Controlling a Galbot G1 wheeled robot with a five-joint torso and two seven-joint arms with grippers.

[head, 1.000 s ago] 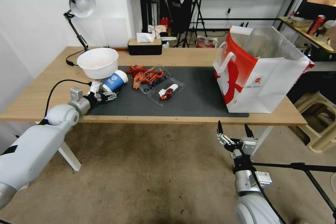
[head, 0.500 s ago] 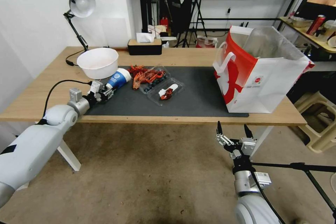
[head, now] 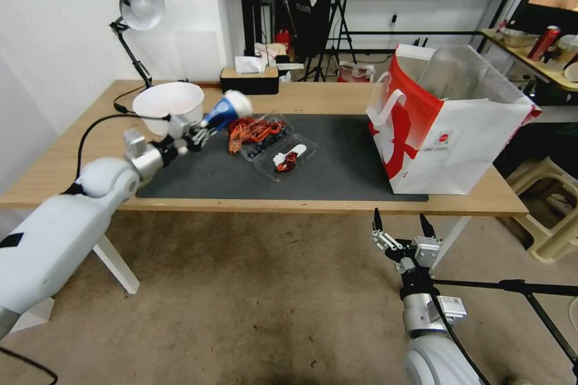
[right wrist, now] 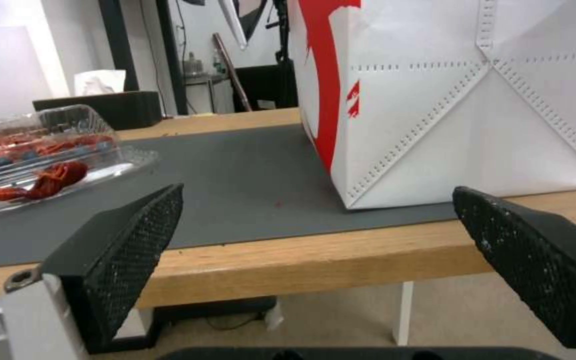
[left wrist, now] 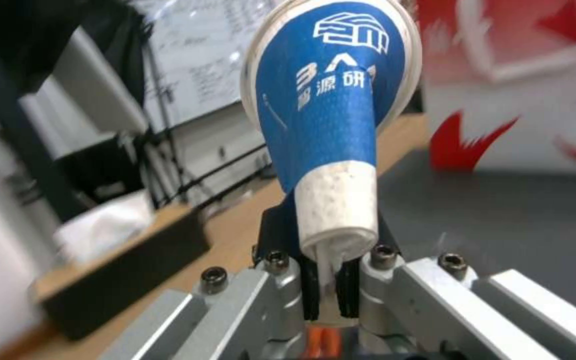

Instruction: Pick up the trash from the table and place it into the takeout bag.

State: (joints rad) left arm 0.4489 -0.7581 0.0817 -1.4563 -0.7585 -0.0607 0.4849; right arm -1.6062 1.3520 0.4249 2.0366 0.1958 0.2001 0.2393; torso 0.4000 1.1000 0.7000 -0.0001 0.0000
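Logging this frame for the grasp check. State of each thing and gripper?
left gripper: shut on the paper cup's base, raised above the table
paper cup: lifted, tilted, mouth pointing away from the gripper
right gripper: open, parked below the table's front edge
takeout bag: upright, mouth open
white bowl: upright on the table
clear trays: open on the mat, crayfish shells inside

I see a matt paper cup (left wrist: pixel 331 115) with a rough white base, pinched flat between black pads on my left gripper (left wrist: pixel 331 295), whose brushed metal links carry dark screws. My right gripper (right wrist: pixel 315 255) has knurled black rubber fingers (right wrist: pixel 125 240). The table (right wrist: pixel 288 260) is smooth light wood under a matt grey mat (right wrist: pixel 235 180). The bag (right wrist: pixel 475 100) is creased white paper, perforated.
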